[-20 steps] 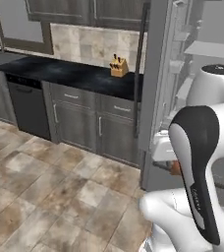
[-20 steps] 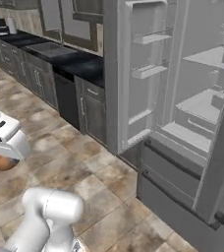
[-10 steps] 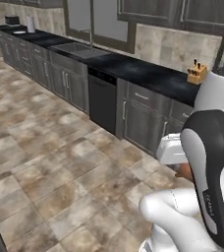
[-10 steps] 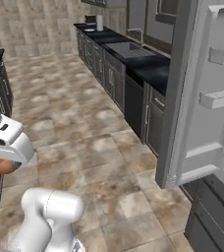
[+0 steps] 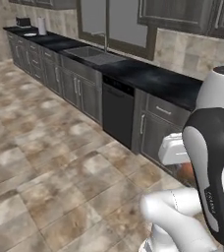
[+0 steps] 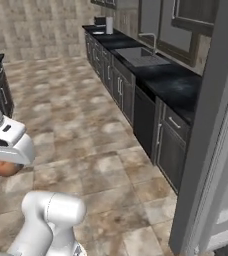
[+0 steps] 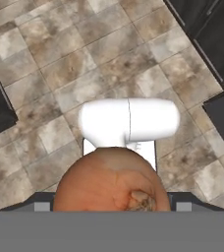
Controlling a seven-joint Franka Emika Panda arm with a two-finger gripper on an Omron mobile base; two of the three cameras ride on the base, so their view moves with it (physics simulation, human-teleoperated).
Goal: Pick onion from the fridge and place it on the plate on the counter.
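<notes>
Orange-brown and round, hanging right under the white hand: carrying the onion [image 7: 111,179] in the gripper [image 6: 5,162], pinching it between the fingers, with tiled floor [image 7: 60,69] showing below it and no support underneath, so judging this a firm clamp rather than a rest. Seeing the fingers themselves in the hand view, one on each side of the ball. Holding it low and tucked in close beside the robot's body, probably for keeping the load steady and clear of cabinets while travelling. Pointing the hand straight down at the tiles, well apart from any shelf or worktop. Standing beside the fridge [image 6: 213,125], its tall grey side rising at the right of the right base view. Facing along the counter [image 5: 148,76], black and white-veined, running away past a dishwasher [image 5: 118,115] and a sink [image 5: 92,53] toward the far corner. Spotting a white paper-towel roll [image 5: 41,25] out there, and something small and pale just beside it, too tiny for calling it the plate with any confidence. Reckoning the pick done and the carry under way, with the placing not yet begun. Needing next a run down the counter, then a lift above the black top before lowering. Watching for a slip, given a smooth round ball in a two-finger pinch.
</notes>
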